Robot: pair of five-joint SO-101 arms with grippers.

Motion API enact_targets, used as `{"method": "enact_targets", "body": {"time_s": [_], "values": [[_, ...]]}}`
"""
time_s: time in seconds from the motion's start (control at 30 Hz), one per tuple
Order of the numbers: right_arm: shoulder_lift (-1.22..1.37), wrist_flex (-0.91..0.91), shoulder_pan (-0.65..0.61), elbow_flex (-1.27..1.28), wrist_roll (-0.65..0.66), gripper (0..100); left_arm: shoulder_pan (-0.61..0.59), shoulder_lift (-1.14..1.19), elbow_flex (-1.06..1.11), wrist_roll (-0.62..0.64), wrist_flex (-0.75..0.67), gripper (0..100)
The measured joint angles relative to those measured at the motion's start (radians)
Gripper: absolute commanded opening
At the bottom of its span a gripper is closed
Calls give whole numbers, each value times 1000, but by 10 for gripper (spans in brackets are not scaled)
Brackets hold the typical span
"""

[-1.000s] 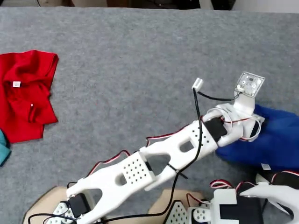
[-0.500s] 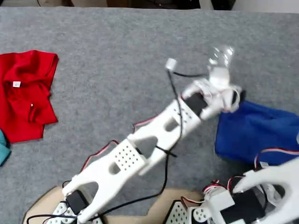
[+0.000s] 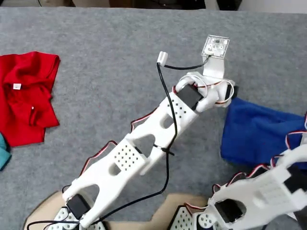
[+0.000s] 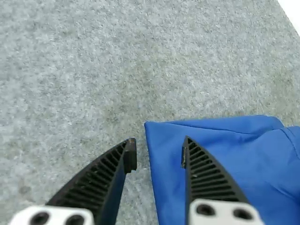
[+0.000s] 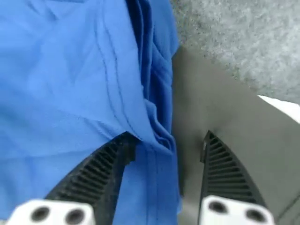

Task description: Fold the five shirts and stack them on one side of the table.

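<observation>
Left wrist view: left gripper [image 4: 158, 152] is open w/ nothing clamped, jaws straddling a corner of the limp blue cotton shirt [image 4: 234, 150], which lies on the fuzzy grey felt table cover [image 4: 93, 70] by the right arm; best drop low & pinch right at that corner so cloth can't slip. The right gripper [image 5: 167, 143] also gapes, empty, over the shirt's stitched, bunched hem; crumpled red shirt [image 3: 26, 96] lies well apart.

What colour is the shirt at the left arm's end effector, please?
The shirt is plain blue, and the left wrist view shows it best.
</observation>
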Motion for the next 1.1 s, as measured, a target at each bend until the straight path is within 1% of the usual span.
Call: {"method": "enact_targets", "body": {"time_s": [0.1,0.17,0.3,0.33,0.4,0.53,0.67,0.73,0.9,1.1], "values": [[68,40,0,-77,0,221,2,0,0,0,0,169],[100,55,0,-104,11,167,2,0,0,0,0,169],[129,71,2,-133,17,14,2,0,0,0,0,169],[130,74,3,-143,18,2,0,0,0,0,0,169],[132,74,5,-157,18,23,-3,0,0,0,0,169],[132,103,5,-189,18,28,-3,0,0,0,0,169],[133,130,5,-235,18,109,-3,0,0,0,0,169],[133,150,14,-269,18,133,-3,0,0,0,0,169],[133,215,46,-361,31,132,-3,0,0,0,0,169],[109,256,46,-370,38,133,-3,0,0,0,0,169]]}}
